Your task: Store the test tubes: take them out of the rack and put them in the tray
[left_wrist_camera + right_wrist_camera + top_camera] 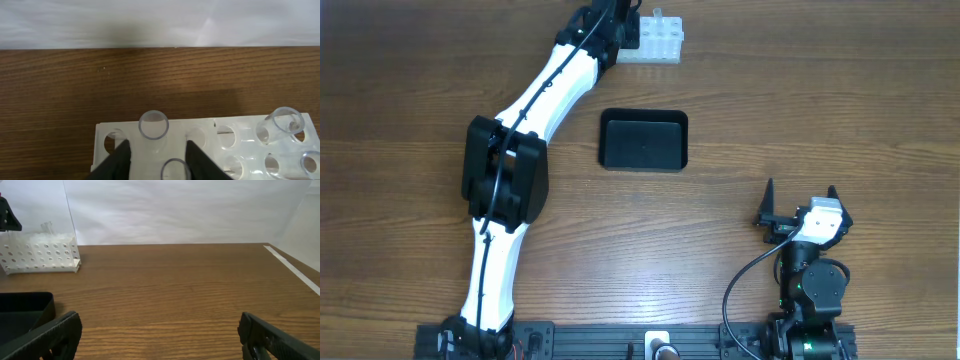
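The white test tube rack (657,41) stands at the table's far edge and holds several clear tubes. My left gripper (620,30) is over the rack's left end. In its wrist view the left gripper (157,144) is open, its dark fingers (120,160) straddling the rack (200,137). One clear tube (176,169) stands between them, and another tube (153,125) just beyond the tips. Two other tubes (283,125) stand further along the rack. The black tray (643,140) lies mid-table, and nothing shows inside it. My right gripper (800,205) rests open near its base, its fingers (50,335) wide apart.
The right wrist view shows the rack (40,255) far off, with the tray's corner (25,310) closer in. Bare wooden table spreads between tray and right arm. A white tape line (292,270) marks one side of the table.
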You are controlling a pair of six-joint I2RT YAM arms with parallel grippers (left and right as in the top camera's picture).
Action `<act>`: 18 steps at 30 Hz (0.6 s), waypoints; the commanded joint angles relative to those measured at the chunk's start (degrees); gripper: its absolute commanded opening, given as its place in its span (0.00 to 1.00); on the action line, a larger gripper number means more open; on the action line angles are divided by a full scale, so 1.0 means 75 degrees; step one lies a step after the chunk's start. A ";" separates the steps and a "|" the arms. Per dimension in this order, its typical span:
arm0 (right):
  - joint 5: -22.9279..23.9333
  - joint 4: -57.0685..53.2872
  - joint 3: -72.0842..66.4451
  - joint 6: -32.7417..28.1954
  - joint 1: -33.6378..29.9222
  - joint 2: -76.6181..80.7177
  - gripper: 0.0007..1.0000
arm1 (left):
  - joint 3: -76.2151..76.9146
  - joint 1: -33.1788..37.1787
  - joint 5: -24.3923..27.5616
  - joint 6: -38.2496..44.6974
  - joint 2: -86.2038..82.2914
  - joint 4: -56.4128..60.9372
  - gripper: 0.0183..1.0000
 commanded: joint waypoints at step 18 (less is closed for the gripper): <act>-0.0038 -0.0029 -0.0041 0.0015 -0.0035 -0.0067 0.99 | 0.0140 0.0055 -0.0058 0.0032 0.0149 -0.0006 0.13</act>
